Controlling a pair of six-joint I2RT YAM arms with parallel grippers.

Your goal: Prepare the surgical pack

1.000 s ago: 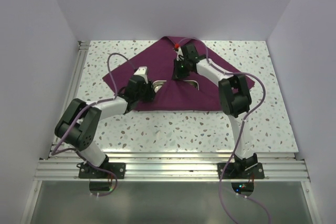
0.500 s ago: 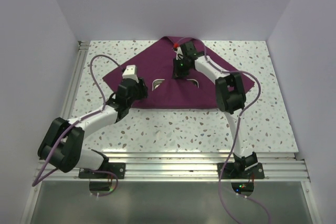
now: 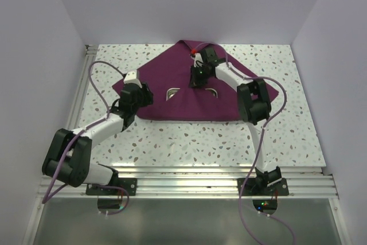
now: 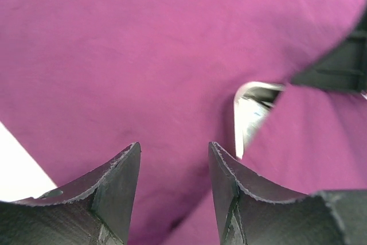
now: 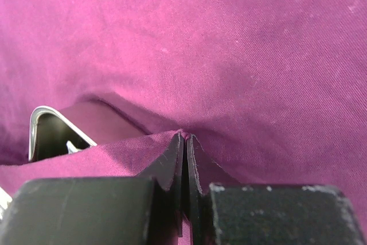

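The surgical pack is a plum-maroon drape [image 3: 183, 104] spread on the table and folded over a steel tray, of which two corners [image 3: 172, 92] show. My right gripper [image 3: 198, 78] is shut on a raised fold of the drape [image 5: 241, 55] above the tray; the right wrist view shows the pinch [image 5: 184, 137] and a tray corner [image 5: 49, 130]. My left gripper [image 3: 144, 94] is open and empty over the drape's left part [image 4: 114, 55], jaws apart [image 4: 174, 150], a little left of the tray corner [image 4: 246, 113].
The speckled table [image 3: 189, 142] is bounded by white walls on the left, right and back, with an aluminium rail [image 3: 189, 185] at the near edge. A red tip [image 3: 194, 49] shows at the drape's far corner.
My left gripper has drawn back to the left, away from the tray. The drape now covers more of the tray. The right gripper has stayed shut on its fold.
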